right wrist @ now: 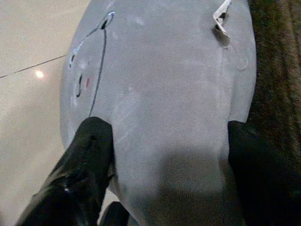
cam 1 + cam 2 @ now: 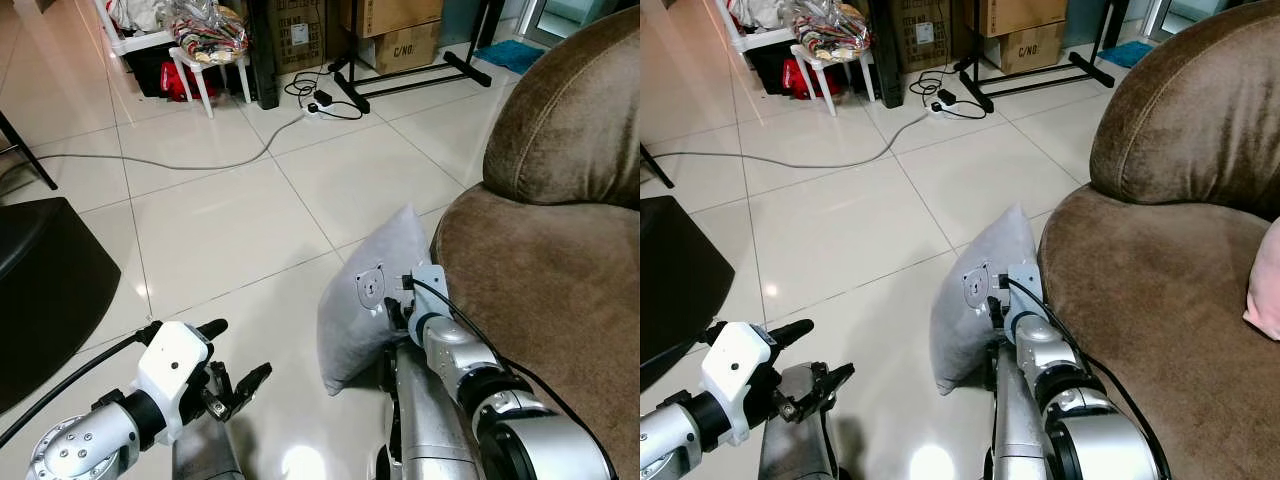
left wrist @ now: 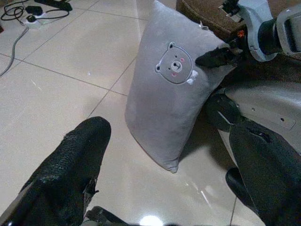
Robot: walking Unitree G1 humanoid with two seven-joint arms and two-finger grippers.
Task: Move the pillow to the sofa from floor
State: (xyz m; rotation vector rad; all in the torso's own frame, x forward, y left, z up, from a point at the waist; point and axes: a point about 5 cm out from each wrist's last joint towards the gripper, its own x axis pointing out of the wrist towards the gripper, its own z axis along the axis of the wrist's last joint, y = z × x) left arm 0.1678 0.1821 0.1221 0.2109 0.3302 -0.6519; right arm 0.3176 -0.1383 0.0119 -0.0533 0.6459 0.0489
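A grey pillow [image 2: 360,310] with a bear face printed on it stands tilted on one corner on the tiled floor. It leans against the front of the brown sofa [image 2: 560,300]. My right gripper [image 1: 171,150] straddles the pillow's upper edge beside the sofa, shut on it. One finger [image 3: 214,57] presses into the printed face, and the other finger [image 1: 256,165] is on the sofa side. My left gripper [image 2: 232,355] hangs low over the floor to the pillow's left, open with nothing in it, a short way off.
A black rounded object [image 2: 40,290] sits on the floor at the left. A grey cable [image 2: 200,160] runs across the tiles to a power strip [image 2: 320,105]. At the back are a white stool [image 2: 210,50], cardboard boxes [image 2: 400,40] and a black stand base [image 2: 400,80]. A pink cushion [image 2: 1265,280] lies on the sofa.
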